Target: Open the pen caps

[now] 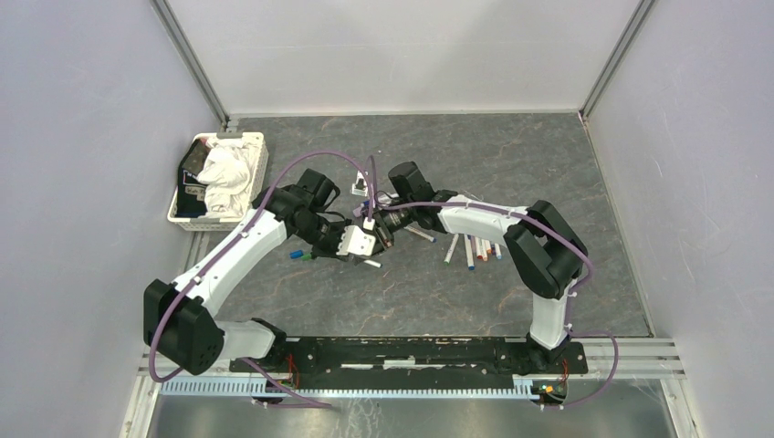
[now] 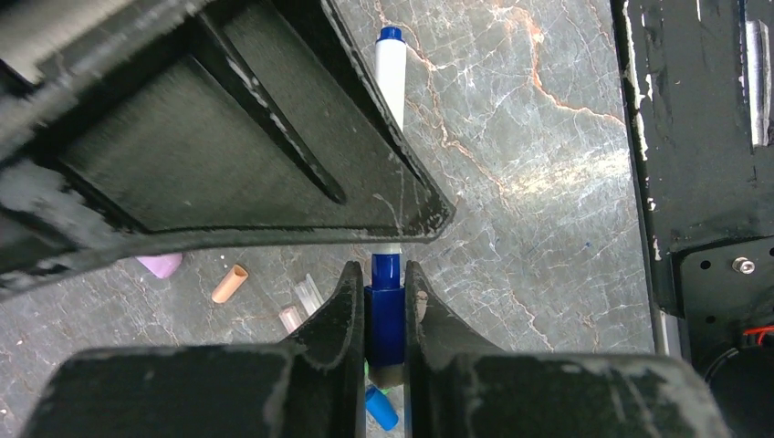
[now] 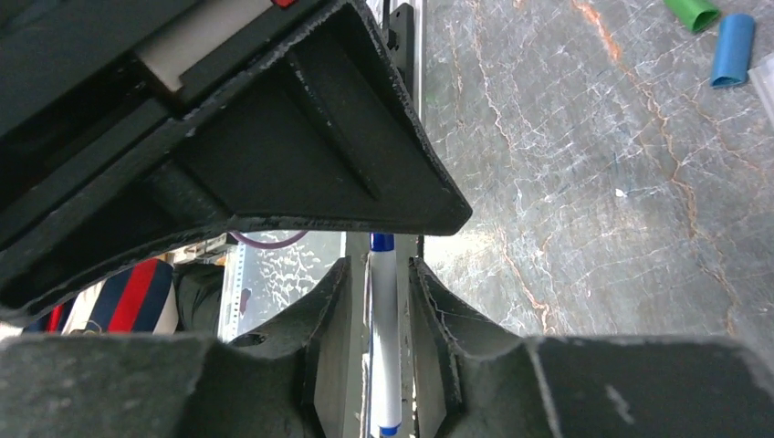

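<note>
1. The table point(image 1: 511, 164), dark marbled stone, lies under both grippers.
2. The left arm point(image 1: 242, 246) and right arm point(image 1: 484, 219) reach inward, and their tips meet over the middle of the table.
3. A white basket point(image 1: 245, 139) holding a crumpled cloth point(image 1: 224, 178) sits well off to the left gripper's outer side.
4. The left gripper point(image 2: 383, 278) has its fingers point(image 2: 342, 310) pressed tight on either side of a blue cap point(image 2: 385, 319).
5. The right gripper point(image 3: 381, 274) is closing on the white barrel of the pen point(image 3: 384, 347). From above it sits just beside the left gripper, almost touching.
6. The pen runs straight from one gripper into the other. Beyond the right gripper's finger the barrel shows again and ends in a blue tip point(image 2: 391, 35).
7. The blue cap lies in line with the barrel. We cannot tell whether it is fully seated or partly drawn off.
8. A cluster of spare pens point(image 1: 470, 248) lies on the table to the right gripper's outer side.
9. Loose caps lie on the table below the left gripper: a purple cap point(image 2: 160, 265), an orange cap point(image 2: 229, 283) and a second blue cap point(image 2: 381, 408).
10. A green cap point(image 3: 691, 13) lies off to one side of the right gripper.
</note>
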`<action>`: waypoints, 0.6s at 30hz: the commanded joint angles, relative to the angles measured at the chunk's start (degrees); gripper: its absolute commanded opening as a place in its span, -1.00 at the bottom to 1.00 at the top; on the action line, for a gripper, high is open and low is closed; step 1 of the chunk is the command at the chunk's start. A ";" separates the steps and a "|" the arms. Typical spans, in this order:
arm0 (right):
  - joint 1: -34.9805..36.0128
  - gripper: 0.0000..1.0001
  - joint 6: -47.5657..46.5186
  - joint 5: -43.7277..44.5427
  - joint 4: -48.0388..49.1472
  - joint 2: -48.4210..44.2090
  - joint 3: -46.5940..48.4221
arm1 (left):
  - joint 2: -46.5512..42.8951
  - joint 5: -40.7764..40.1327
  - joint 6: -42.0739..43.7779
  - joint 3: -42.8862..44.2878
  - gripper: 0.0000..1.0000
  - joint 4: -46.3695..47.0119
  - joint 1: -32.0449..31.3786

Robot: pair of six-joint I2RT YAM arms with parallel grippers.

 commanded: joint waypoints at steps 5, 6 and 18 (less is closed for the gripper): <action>0.92 -0.80 1.13 -0.48 2.70 1.25 -0.06 | -0.19 -0.70 -0.06 0.97 -0.95 1.65 -0.47; 0.80 -0.98 0.31 -0.06 1.77 1.08 -0.32 | -0.12 -1.29 -0.08 1.06 -0.95 1.68 -0.44; -4.85 -1.00 -13.52 4.47 -12.33 -7.22 -11.94 | 3.45 -12.43 7.53 3.27 -0.96 2.12 11.23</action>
